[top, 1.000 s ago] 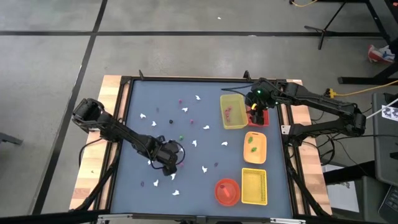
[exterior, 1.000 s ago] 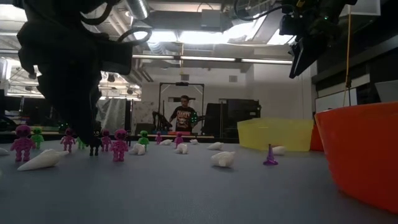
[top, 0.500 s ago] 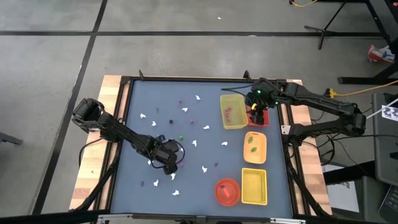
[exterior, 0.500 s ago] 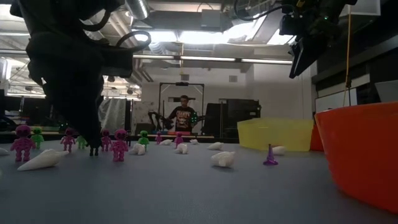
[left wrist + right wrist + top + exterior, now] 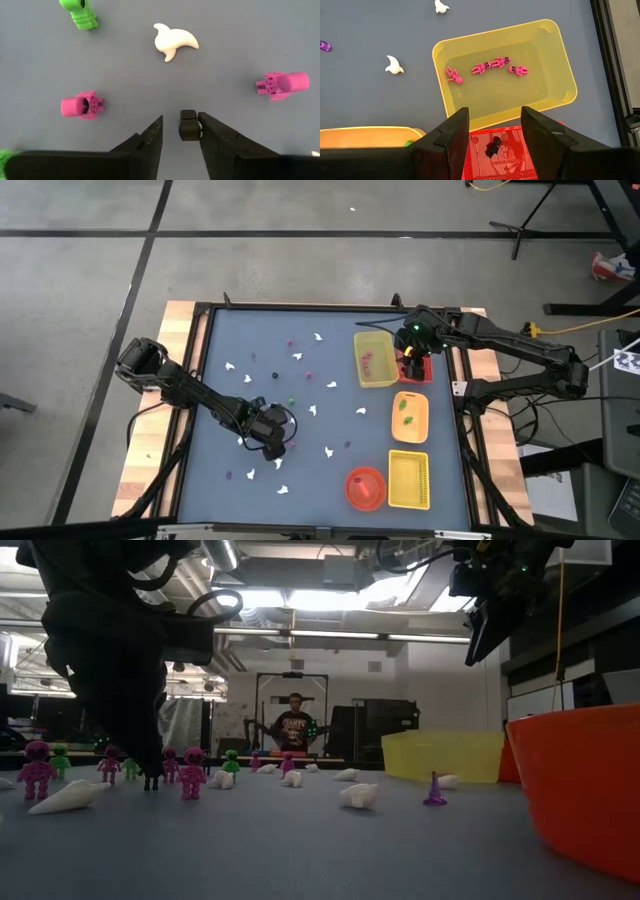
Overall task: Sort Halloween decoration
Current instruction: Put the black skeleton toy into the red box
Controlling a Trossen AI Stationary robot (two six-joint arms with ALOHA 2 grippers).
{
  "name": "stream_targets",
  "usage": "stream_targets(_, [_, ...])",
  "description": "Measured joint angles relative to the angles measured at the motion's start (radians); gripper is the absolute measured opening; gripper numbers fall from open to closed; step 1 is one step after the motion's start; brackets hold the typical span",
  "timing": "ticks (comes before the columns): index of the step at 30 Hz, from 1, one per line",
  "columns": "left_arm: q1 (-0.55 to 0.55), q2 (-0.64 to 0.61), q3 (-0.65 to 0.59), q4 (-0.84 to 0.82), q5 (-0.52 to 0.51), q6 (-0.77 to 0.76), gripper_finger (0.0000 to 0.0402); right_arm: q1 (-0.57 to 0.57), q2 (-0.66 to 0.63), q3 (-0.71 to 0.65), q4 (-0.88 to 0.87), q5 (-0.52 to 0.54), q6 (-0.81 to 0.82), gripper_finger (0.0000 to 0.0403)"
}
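Since the earlier frame, left gripper point(image 5: 272, 442) had narrowed its fingers; right arm and trays unchanged.

High view: left gripper lay low over the tabletop point(image 5: 340, 465), nearer the left and near edges. Decoration pieces lay scattered across the middle. Right gripper point(image 5: 412, 358) hung over the red tray point(image 5: 424, 373) at the far right corner, beside the yellow tray point(image 5: 375, 379). An orange tray point(image 5: 420, 423), a second yellow tray point(image 5: 408, 502) and a bowl point(image 5: 353, 493) ran along the right edge.

Low view: left gripper stood down among the pink figures point(image 5: 192, 771) and green figures point(image 5: 231, 763); white ghosts point(image 5: 70, 796) lay around. A person point(image 5: 295, 728) stood in the room behind.

Left wrist view: fingers point(image 5: 150, 139) were part-closed, one finger touching a small dark piece point(image 5: 188, 125) that sat between them; whether it was pinched could not be told. Nearby lay two pink figures, a green figure and a white ghost.

Right wrist view: fingers point(image 5: 451, 136) spread, holding nothing, above the red tray, which held one dark piece. Four pink figures point(image 5: 492, 64) lay in the yellow tray.
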Motion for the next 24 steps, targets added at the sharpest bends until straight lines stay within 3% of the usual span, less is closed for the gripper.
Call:
stream_targets(16, [0.0,0.0,0.0,0.0,0.0,0.003,0.0026,0.0,0.0,0.0,0.0,0.0,0.0,0.0179])
stream_targets(24, [0.0,0.0,0.0,0.0,0.0,0.003,0.0024,0.0,0.0,0.0,0.0,0.0,0.0,0.0179])
